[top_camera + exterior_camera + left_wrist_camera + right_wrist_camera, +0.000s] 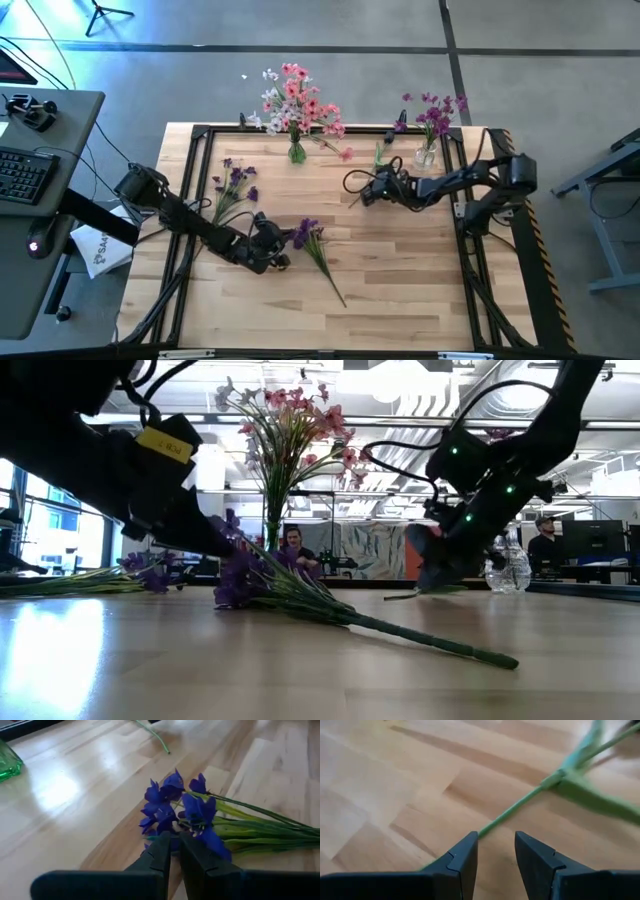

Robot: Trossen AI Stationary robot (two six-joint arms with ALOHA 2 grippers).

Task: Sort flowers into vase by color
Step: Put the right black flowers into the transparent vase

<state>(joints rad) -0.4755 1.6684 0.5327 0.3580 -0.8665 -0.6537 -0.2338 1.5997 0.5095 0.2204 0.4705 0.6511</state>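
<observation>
A bunch of purple flowers point(308, 236) lies on the wooden table, its green stems point(330, 272) running toward the near edge. My left gripper point(278, 243) is shut, low over the table, with its tips at the bunch's blossoms point(172, 802). A single thin green stem point(512, 810) with a leafy fork lies on the table farther back. My right gripper point(352, 190) stands open over its lower end, pointing slantwise down. In the right wrist view the stem passes beneath one finger point(462, 857); nothing sits between the fingers. My left gripper has its shut fingertips point(165, 847) right at the lowest purple blossoms point(212, 842) of the lying bunch, coming in low from the table's left. I cannot tell whether they touch the petals. The bunch rests flat on the table.
A green vase point(297, 152) with pink and white flowers stands at the far middle, a clear vase point(428, 155) with purple flowers at the far right. Another purple bunch point(235, 185) lies at the left, and a pink blossom point(345, 153) droops from the green vase. Bare wood lies along the near edge.
</observation>
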